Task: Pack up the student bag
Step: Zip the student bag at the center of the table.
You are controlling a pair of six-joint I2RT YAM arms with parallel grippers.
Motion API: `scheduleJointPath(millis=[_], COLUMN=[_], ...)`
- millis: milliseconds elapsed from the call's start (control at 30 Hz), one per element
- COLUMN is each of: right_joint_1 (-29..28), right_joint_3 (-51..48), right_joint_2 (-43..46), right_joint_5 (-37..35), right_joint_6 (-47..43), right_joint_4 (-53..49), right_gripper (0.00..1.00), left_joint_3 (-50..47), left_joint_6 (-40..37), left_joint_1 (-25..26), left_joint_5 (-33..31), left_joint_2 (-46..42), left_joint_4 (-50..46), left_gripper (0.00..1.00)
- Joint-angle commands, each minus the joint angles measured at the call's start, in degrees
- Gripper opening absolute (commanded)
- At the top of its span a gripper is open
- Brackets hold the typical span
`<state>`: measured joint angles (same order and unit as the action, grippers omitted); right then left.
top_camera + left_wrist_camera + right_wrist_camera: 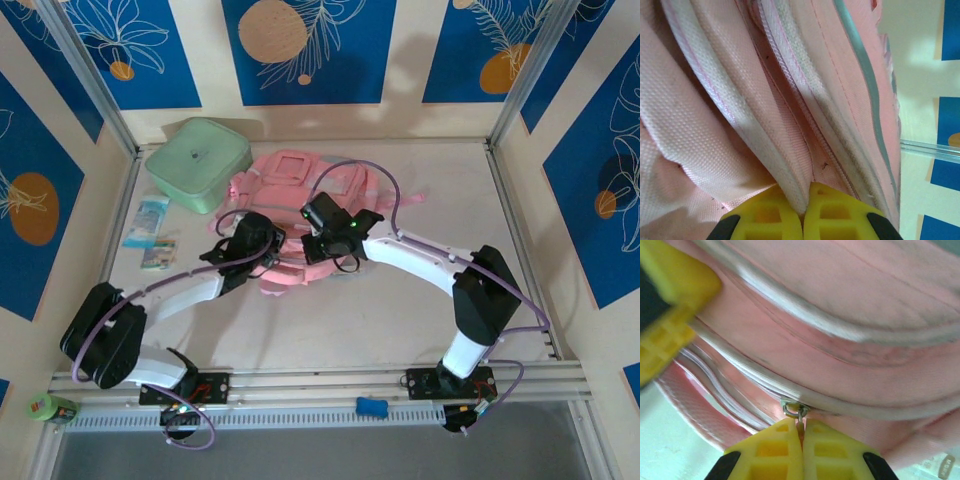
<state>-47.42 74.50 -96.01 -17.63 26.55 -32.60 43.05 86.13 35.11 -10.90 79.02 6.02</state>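
- Top external: student bag (300,195) lies flat on the pale table (400,330), near frame centre and a bit above the middle. Both arms reach in over its lower edge.
- Left gripper (268,240) sits over the bag's lower-left part, w/ the right gripper (312,232) just beside it over the lower middle. You can't read either set of jaws from up here.
- Mint green case (198,163) is at upper left, just beside the bag's upper-left corner. Two small packets (152,222) lie left of the bag, apart from it.
- Left wrist: your left gripper (802,200) is at bottom centre. Its yellow pads are pressed together w/ a fold of pink bag fabric nipped between them, right next to a zip line running up the frame.
- Right wrist: your right gripper (801,432) is at bottom centre, pads closed tight on the zip pull (799,422). Metal slider (790,406) sits just above the tips, on the zip seam; pink fabric takes up most of the frame.
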Motion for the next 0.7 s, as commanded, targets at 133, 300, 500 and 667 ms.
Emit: scheduleJointPath(millis=[133,300,500,667], right_joint_1=[6.22,12.77,18.32,22.50], right_joint_3=[-3.80,-0.71,2.05,6.33], right_joint_2=[3.61,0.28,-2.41,-6.74], right_joint_5=[-4.65,-6.38,-5.50,-3.99], right_joint_6=[-0.07,-1.46,-4.07,-5.42], right_joint_4=[-4.96,-5.82,-2.69,-2.08], right_gripper=[0.00,0.00,0.00,0.00], left_joint_3=[-1.06,0.31,1.43,2.55], left_joint_6=[-8.28,-10.73,-12.78,-15.64], left_joint_1=[-9.71,-14.18,-15.86,-17.15], left_joint_5=[4.10,7.55,9.84,11.75], left_joint_2=[-5.79,-5.78,-4.95,-3.50], left_joint_4=[-3.59,-3.73,-4.62,-6.51], left_gripper=[0.00,0.00,0.00,0.00])
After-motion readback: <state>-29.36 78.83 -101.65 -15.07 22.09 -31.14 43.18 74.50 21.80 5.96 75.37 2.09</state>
